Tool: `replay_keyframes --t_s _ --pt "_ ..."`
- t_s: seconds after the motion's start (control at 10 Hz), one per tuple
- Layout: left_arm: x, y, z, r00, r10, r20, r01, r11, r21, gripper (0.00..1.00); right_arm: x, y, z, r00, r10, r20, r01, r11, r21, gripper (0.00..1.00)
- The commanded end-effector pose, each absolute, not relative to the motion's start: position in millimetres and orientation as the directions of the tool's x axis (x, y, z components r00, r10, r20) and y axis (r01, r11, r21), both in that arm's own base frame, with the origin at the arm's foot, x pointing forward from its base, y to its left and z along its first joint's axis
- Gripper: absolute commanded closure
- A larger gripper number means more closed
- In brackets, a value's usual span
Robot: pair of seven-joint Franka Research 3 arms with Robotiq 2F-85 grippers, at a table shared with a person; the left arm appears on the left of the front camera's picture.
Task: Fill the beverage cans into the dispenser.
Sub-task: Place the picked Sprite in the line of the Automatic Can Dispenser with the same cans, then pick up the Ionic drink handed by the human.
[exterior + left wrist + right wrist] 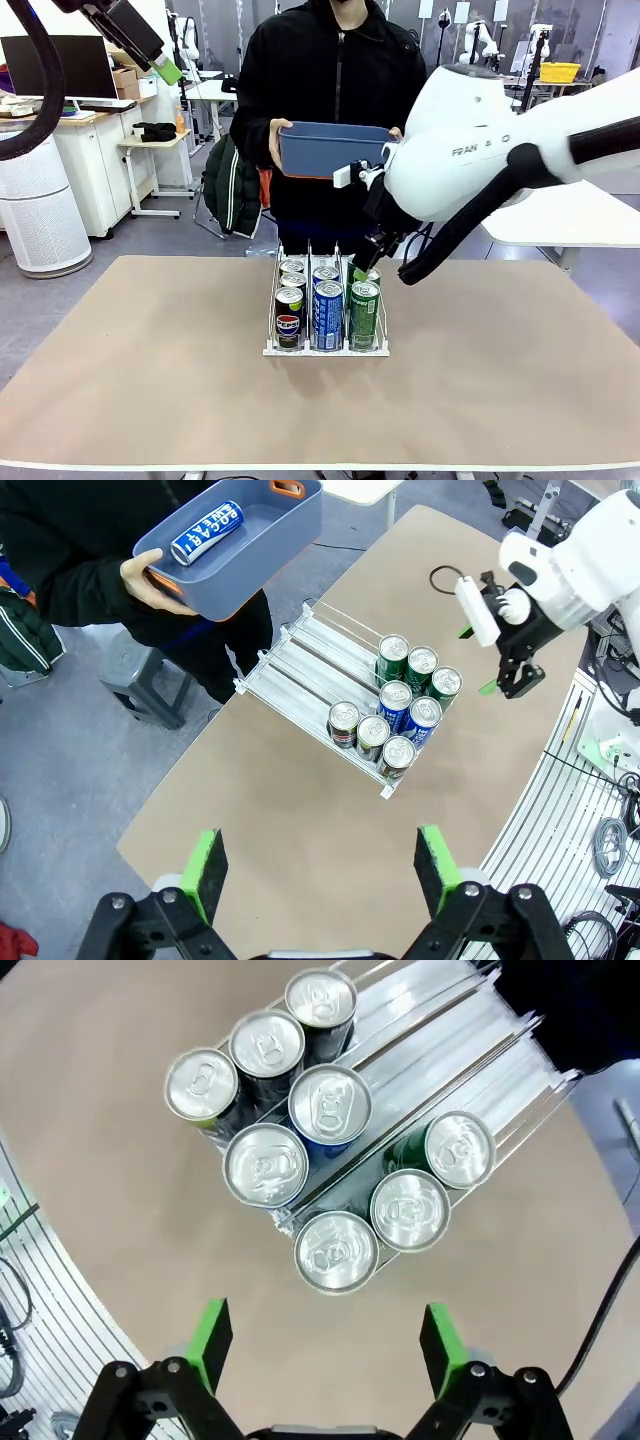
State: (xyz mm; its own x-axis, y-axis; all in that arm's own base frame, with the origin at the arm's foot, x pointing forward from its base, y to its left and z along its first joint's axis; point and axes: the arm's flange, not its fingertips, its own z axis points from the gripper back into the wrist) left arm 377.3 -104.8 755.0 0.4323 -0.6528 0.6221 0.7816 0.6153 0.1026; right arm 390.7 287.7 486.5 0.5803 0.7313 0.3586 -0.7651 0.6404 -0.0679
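Observation:
The white dispenser (325, 351) stands mid-table with several beverage cans upright in its three lanes. Black Pepsi cans (289, 318) fill the left lane, blue cans (328, 315) the middle and green cans (364, 313) the right. My right gripper (367, 262) hangs open above and just off the front end of the green lane, holding nothing. From above, the right wrist view has the silver tops (335, 1250) beyond the open right gripper (325, 1338). My left gripper (320, 870) is open and empty, raised high at the table's left (165, 68). One blue can (207, 532) lies in the person's bin.
A person at the far side holds a blue rectangular bin (335, 148) in both hands, above and behind the rack. The rear part of the rails (310, 650) has no cans. Bare tan tabletop (150, 360) lies in front of the rack and on both sides.

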Motion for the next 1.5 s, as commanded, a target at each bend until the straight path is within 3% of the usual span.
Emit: replay_keyframes --t_s 0.0,1.4 --pt "376.7 -103.9 753.7 0.432 -0.654 0.621 0.784 0.613 0.1 0.0 373.3 274.7 492.1 0.547 0.721 0.425 -0.771 0.631 -0.078 0.0" --pt "376.7 -103.9 753.7 0.432 -0.654 0.621 0.784 0.613 0.1 0.0 361.0 272.6 512.5 0.544 0.709 0.449 -0.755 0.647 -0.107 0.0"
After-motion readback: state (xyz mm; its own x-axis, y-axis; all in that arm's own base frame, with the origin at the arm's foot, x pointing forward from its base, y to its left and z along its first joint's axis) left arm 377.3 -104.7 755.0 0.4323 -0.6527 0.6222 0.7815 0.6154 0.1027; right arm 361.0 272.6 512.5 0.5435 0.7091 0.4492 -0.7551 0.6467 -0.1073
